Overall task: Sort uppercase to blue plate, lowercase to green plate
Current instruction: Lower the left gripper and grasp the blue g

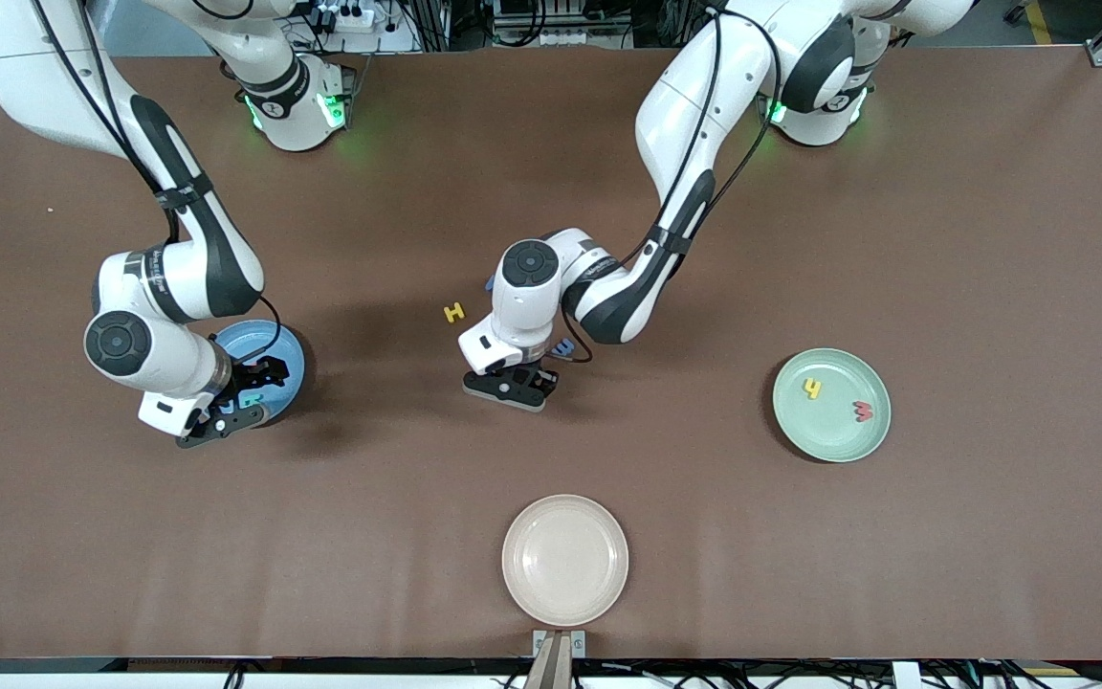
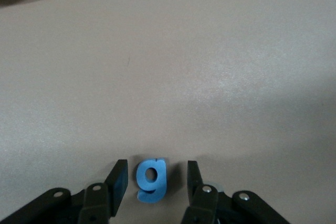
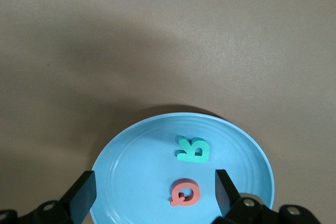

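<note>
A small blue lowercase letter (image 2: 152, 182) with a round hole lies flat on the brown table. My left gripper (image 2: 153, 169) is open and low over mid-table (image 1: 520, 385), with a finger on either side of the letter and a gap on both sides. The yellow uppercase H (image 1: 455, 312) lies on the table beside that arm's wrist. My right gripper (image 3: 155, 181) hangs open over the blue plate (image 3: 131, 166), which holds a red Q (image 3: 185, 192) and a teal R (image 3: 193, 149). The green plate (image 1: 838, 445) holds a yellow h (image 1: 811, 388) and a red w (image 1: 863, 411).
A cream plate (image 1: 565, 560) sits near the table's front edge, nearer to the front camera than the left gripper. A bit of another blue letter (image 1: 562, 349) shows beside the left wrist. The blue plate (image 1: 247, 337) is at the right arm's end.
</note>
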